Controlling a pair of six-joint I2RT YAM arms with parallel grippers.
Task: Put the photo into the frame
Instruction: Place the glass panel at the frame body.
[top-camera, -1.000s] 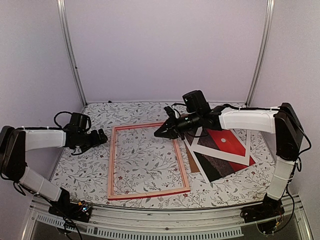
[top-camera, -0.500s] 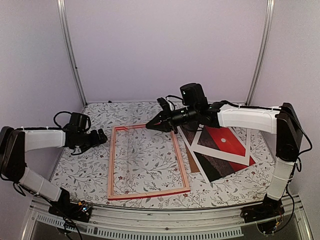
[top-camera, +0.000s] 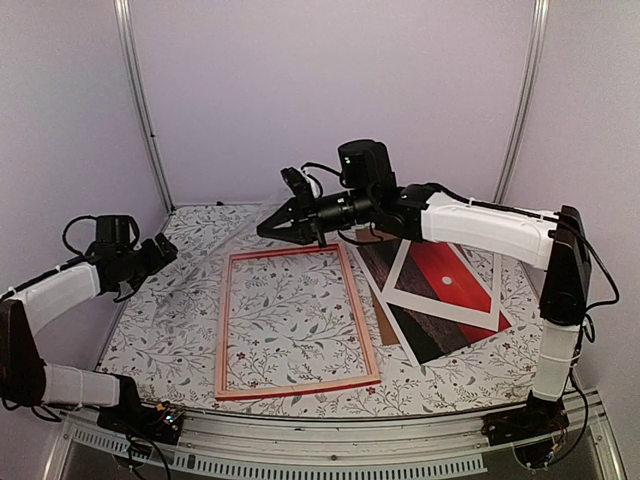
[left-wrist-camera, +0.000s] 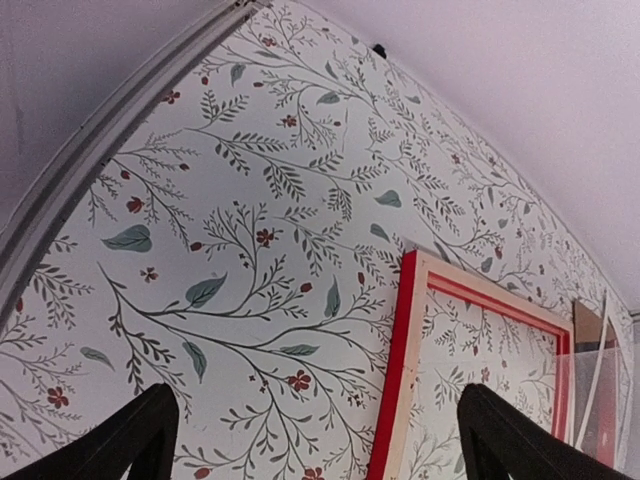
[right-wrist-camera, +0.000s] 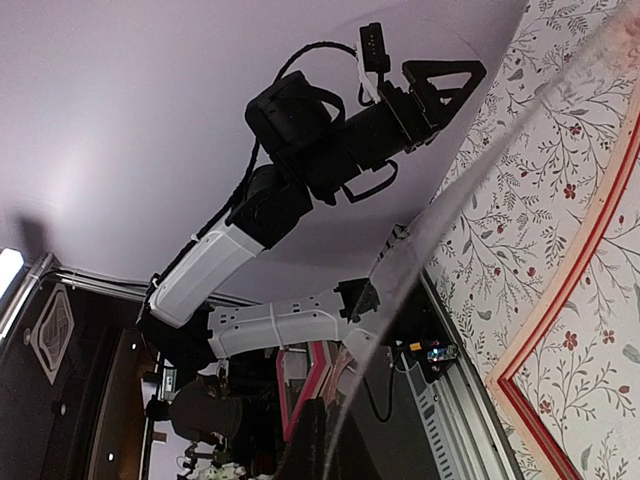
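Note:
The frame (top-camera: 224, 322) lies flat mid-table, pale wood back up with red edges; it also shows in the left wrist view (left-wrist-camera: 402, 360) and the right wrist view (right-wrist-camera: 565, 300). The photo (top-camera: 452, 278), red with a white dot and dark brown, lies to the frame's right under white mat strips. My right gripper (top-camera: 272, 228) hangs above the frame's far edge, shut on the edge of a clear sheet (right-wrist-camera: 470, 190); in its wrist view it (right-wrist-camera: 328, 455) sits at the bottom. My left gripper (top-camera: 165, 247) is open and empty, left of the frame; its fingers (left-wrist-camera: 130, 445) stand wide apart.
A white mat border (top-camera: 497, 292) and a brown backing board (top-camera: 384, 322) lie with the photo at the right. Metal posts (top-camera: 140, 110) stand at the back corners. The clear sheet's edge shows at the right of the left wrist view (left-wrist-camera: 592, 380).
My right gripper has moved up, back and left over the frame's far edge with the clear sheet. My left arm has pulled back to the left and risen.

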